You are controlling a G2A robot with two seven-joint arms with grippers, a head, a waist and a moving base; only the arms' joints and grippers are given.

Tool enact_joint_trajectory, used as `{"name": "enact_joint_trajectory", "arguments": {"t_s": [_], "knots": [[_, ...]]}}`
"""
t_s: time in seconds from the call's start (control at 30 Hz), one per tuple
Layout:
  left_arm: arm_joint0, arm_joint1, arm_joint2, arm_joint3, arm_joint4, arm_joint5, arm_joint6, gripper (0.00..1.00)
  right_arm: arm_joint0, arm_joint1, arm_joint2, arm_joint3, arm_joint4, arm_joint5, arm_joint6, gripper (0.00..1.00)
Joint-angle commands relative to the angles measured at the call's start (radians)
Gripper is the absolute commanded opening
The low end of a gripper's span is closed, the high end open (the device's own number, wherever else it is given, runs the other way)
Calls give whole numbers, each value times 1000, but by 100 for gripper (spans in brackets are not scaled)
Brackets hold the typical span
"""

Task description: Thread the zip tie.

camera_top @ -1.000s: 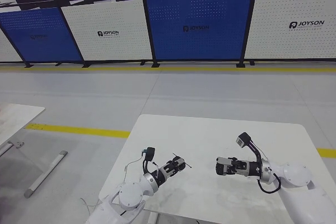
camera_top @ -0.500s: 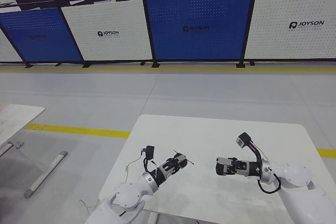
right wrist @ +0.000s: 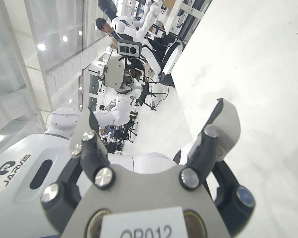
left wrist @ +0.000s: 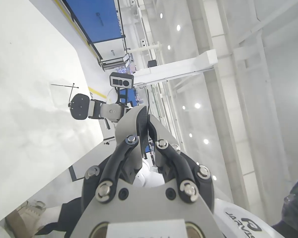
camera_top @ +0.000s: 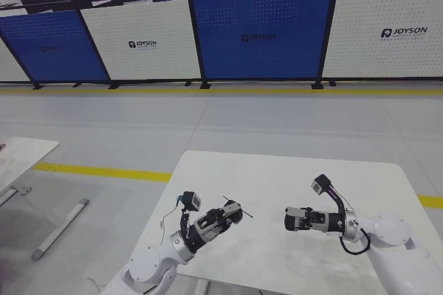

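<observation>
The zip tie (camera_top: 227,200) is a thin black strip sticking out on both sides of my left gripper (camera_top: 235,213), which is shut on it well above the white table (camera_top: 295,173). In the left wrist view the strip (left wrist: 148,134) runs between the closed pads of the left gripper (left wrist: 146,111). My right gripper (camera_top: 286,219) faces it from the right across a gap, open and empty (right wrist: 156,110). A thin black strand (left wrist: 64,85) shows beside the right gripper (left wrist: 77,106); I cannot tell what it belongs to.
Both arms hang over the front half of the table, whose front edge (camera_top: 229,284) lies close beneath them. Bare floor with a yellow line (camera_top: 103,172) lies to the left, and a second white table (camera_top: 15,155) stands at the far left.
The left arm has swung its wrist and elbow a little leftward, and the zip tie has tilted slightly with it. The right arm has not moved.
</observation>
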Motion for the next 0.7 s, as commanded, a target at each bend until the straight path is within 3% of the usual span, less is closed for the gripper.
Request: {"name": "enact_joint_trajectory", "arguments": {"t_s": [0.0, 0.17, 0.27, 0.33, 0.6, 0.67], "knots": [[0, 0, 0, 0, 0, 0, 0, 0, 0, 0, 0, 0, 0, 0, 0, 100], [-2, -2, 8, -2, -15, -1, 1, 0, 0, 0, 0, 0, 0, 0, 0, 100], [11, -3, 5, -14, -130, -46, -54, 0, 0, 0, 0, 0, 0, 0, 0, 100], [25, -3, -16, -28, -159, -64, -56, 0, 0, 0, 0, 0, 0, 0, 0, 100], [27, -3, -17, -28, -155, -59, -52, 0, 0, 0, 0, 0, 0, 0, 0, 100], [10, -3, -8, -10, -100, -35, -28, 0, 0, 0, 0, 0, 0, 0, 0, 100]]}}
